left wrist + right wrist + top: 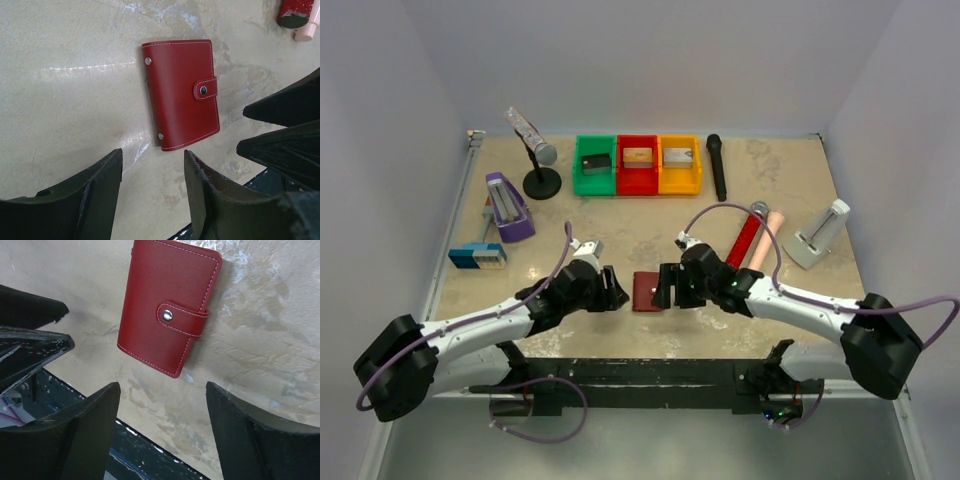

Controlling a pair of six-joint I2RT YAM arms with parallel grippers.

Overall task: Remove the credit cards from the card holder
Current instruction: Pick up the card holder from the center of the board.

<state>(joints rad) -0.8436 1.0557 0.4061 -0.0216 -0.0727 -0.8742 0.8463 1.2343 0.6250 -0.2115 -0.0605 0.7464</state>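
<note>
The card holder (646,291) is a dark red wallet lying flat and closed on the table near its front edge, its tab strap snapped shut. It shows in the left wrist view (182,92) and the right wrist view (167,305). No credit cards are visible; they are hidden. My left gripper (617,290) is open and empty just left of the wallet, also seen in its own view (152,165). My right gripper (666,288) is open and empty just right of the wallet, also seen in its own view (162,395). Neither touches the wallet.
Green (594,166), red (638,165) and yellow (679,164) bins with blocks stand at the back. A black microphone (717,166), a red microphone (745,240), a pink cylinder (765,240), a mic stand (540,165), a purple stapler (507,207) and a white stand (818,234) lie around. The table's front edge (150,450) is close.
</note>
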